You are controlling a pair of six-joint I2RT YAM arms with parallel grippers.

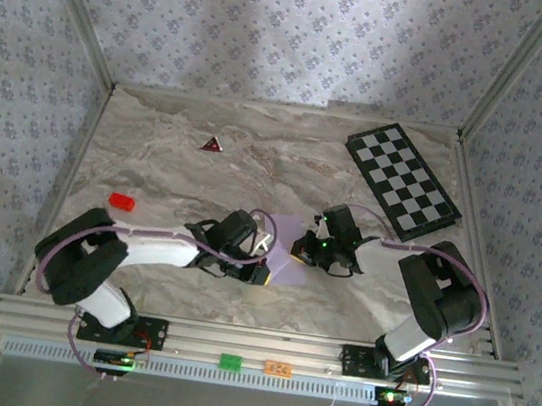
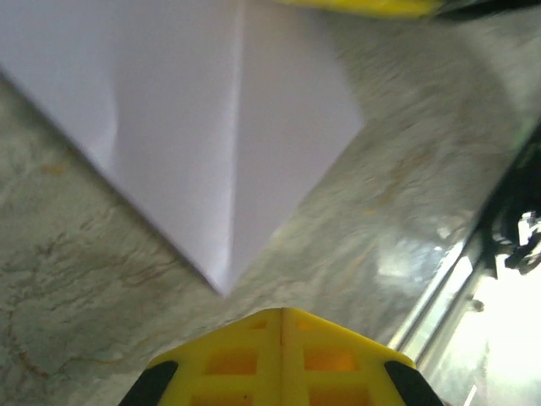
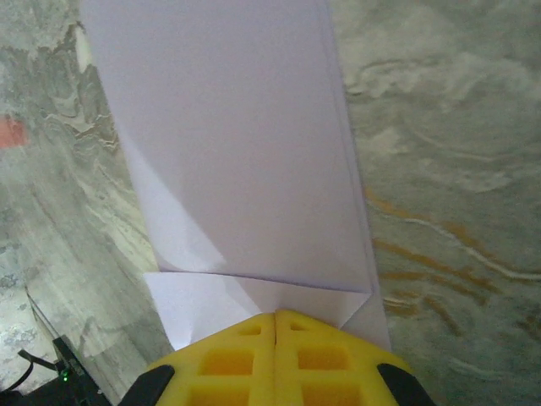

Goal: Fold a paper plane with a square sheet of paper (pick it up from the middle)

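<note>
Top external view showed the sheet lying flat on the table, near the front edge and between the two grippers. The left gripper stood at its left side and the right gripper at its right side. Both were clenched, finger against finger, with nothing grasped between them.

From the right wrist, the sheet was already folded in layers and ran as a long band straight away from the right gripper. Its near end, with two small flaps, lay just at the fingertips. It looked to be touching them, but I could not tell if they pressed on it.

From the left wrist, one pointed corner of the sheet aimed toward the left gripper, with a crease running away from that corner. The corner stopped just short, with bare table between.

So the right arm was the nearer one, I think, and any next press or pinch depended on that near end; the left had to go forward first
</note>
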